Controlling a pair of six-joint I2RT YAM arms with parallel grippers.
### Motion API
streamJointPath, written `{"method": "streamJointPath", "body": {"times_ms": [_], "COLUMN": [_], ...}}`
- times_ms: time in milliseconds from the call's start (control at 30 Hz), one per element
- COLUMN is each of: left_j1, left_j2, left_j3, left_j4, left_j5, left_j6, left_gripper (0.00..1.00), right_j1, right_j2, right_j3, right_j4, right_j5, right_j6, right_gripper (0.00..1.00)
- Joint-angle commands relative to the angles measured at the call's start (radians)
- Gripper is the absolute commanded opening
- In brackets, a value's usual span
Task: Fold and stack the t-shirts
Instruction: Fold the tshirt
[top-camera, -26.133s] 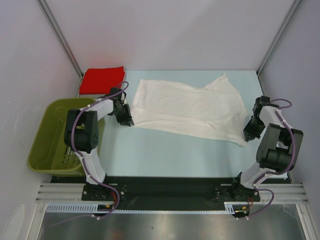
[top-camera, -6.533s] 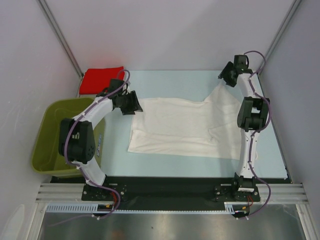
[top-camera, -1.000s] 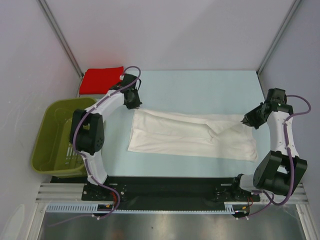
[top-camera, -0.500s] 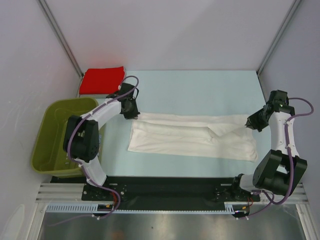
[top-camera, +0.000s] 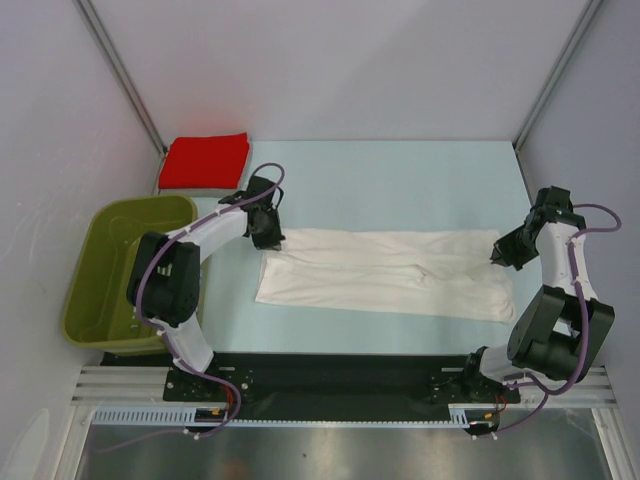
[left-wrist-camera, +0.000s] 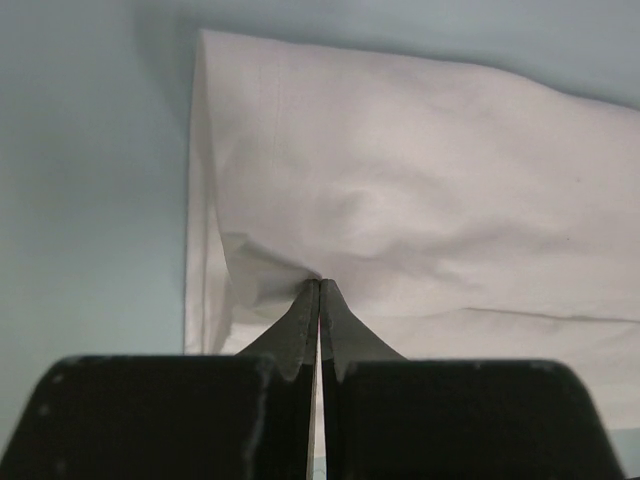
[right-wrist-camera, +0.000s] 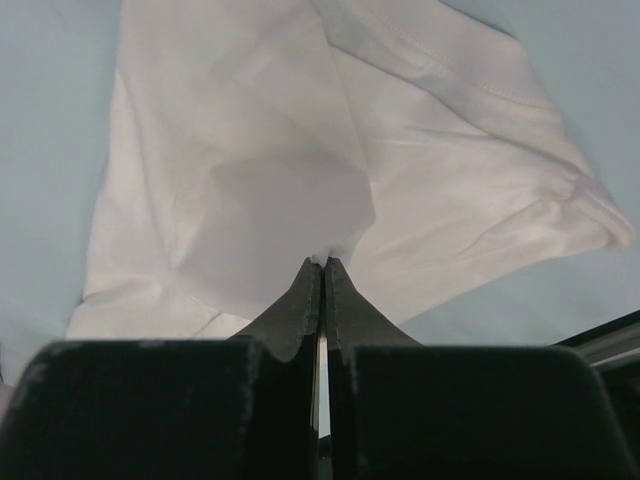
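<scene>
The white t-shirt (top-camera: 385, 272) lies as a long band folded lengthwise across the pale blue table. My left gripper (top-camera: 270, 240) is at its far left corner, jaws shut on a pinch of the white cloth (left-wrist-camera: 330, 215). At the far right end my right gripper (top-camera: 498, 254) is likewise shut on a fold of the same shirt (right-wrist-camera: 250, 190), which bunches at the fingertips in the right wrist view. The red t-shirt (top-camera: 205, 158) lies folded at the back left corner, apart from both grippers.
An olive-green basket (top-camera: 82, 290) stands off the table's left edge, beside the left arm. Grey walls and metal posts close in the back and sides. The black rail carrying the arm bases (top-camera: 330, 375) runs along the near edge.
Both grippers have drawn the shirt's far edge toward the near side, folding it over; the band is now narrower. The left gripper moved nearer, the right one slightly nearer too.
</scene>
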Motion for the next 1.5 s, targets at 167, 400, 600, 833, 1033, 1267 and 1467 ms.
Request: {"method": "streamJointPath", "body": {"times_ms": [167, 400, 600, 833, 1033, 1267, 1467], "left_j1": [-0.005, -0.002, -0.002, -0.002, -0.002, 0.035, 0.038], "left_j2": [-0.061, -0.064, -0.073, -0.073, -0.087, -0.217, -0.133], "left_j3": [-0.02, -0.006, -0.008, -0.026, -0.031, 0.032, 0.023], "left_j4": [0.02, -0.005, -0.009, -0.012, -0.02, -0.091, 0.099], "left_j5": [0.0, -0.06, -0.06, -0.06, -0.083, -0.213, 0.212], "left_j6": [-0.009, 0.005, 0.005, 0.006, 0.018, 0.12, 0.057], "left_gripper": [0.0, 0.0, 0.0, 0.0, 0.13, 0.41, 0.42], "right_j1": [-0.003, -0.003, -0.002, 0.003, 0.017, 0.029, 0.027], "right_j2": [-0.025, -0.042, -0.046, -0.057, -0.08, -0.117, -0.115], "right_j3": [-0.024, -0.021, -0.018, -0.025, -0.059, -0.085, -0.101], "right_j4": [0.004, -0.018, -0.034, -0.07, -0.082, -0.097, -0.104], "right_j5": [-0.008, 0.001, 0.022, 0.029, 0.016, 0.01, 0.016], "right_j6": [-0.022, -0.031, -0.04, -0.042, -0.026, -0.014, -0.022], "right_gripper": [0.0, 0.0, 0.0, 0.0, 0.0, 0.02, 0.05]}}
